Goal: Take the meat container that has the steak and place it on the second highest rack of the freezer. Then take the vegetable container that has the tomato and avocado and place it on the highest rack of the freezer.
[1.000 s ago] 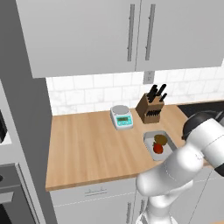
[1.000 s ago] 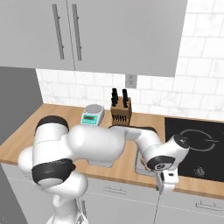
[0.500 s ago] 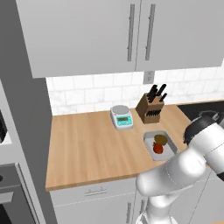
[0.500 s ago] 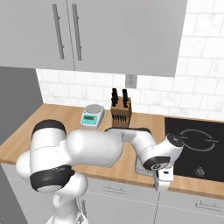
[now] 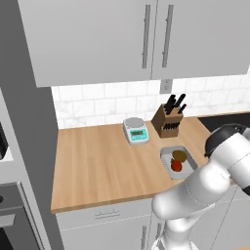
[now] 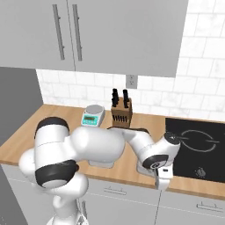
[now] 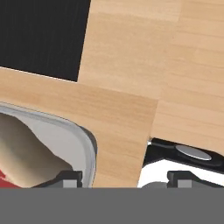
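Counter is a warm light wood grain. Grey metal container with a red tomato and olive-brown avocado in it. Scale is pale grey with a green display, knife block brown with black handles. White tile backsplash, glossy black cooktop, grey cabinets.

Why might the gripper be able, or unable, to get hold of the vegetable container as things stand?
Not able yet: the gripper sits low at the meat container rim, the vegetable container is further left.
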